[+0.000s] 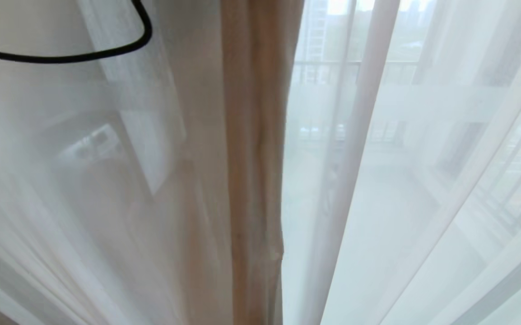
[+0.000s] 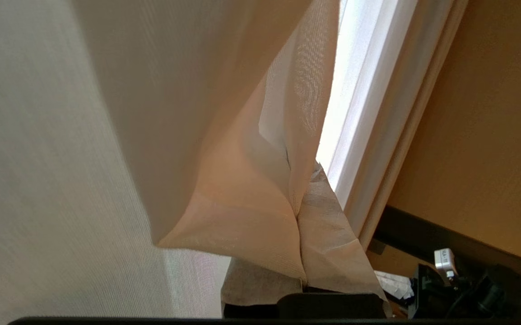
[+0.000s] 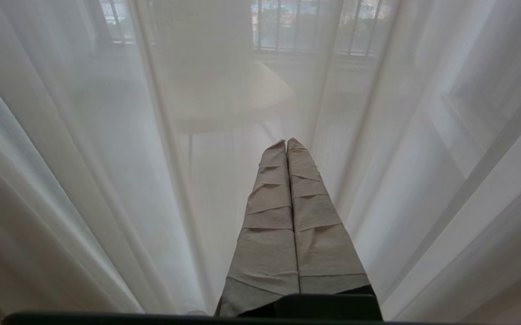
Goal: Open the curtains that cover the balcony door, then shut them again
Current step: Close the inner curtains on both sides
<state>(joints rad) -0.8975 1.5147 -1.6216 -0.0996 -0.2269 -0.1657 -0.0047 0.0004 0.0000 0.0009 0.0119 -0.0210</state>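
The curtains fill every view. The thin white sheer [image 1: 400,180] hangs across the head view, with a strip of the thick cream-beige drape [image 1: 256,158] down its middle. My left gripper [image 2: 300,212] is shut on a fold of the beige drape [image 2: 224,189], and the cloth lies over one of its tape-wrapped fingers [image 2: 332,234]. My right gripper [image 3: 286,143] is shut with nothing in it, pointing at the sheer [image 3: 107,158]. The balcony door shows only dimly, as a faint upright frame [image 1: 332,176] behind the sheer. Neither gripper is in the head view.
A black cable [image 1: 107,55] loops across the upper left of the head view. A tan wall [image 2: 490,135], a dark skirting strip [image 2: 445,234] and black hardware [image 2: 463,284] lie beside the drape. Through the sheer I make out a round table [image 3: 229,99] and a railing [image 3: 301,27].
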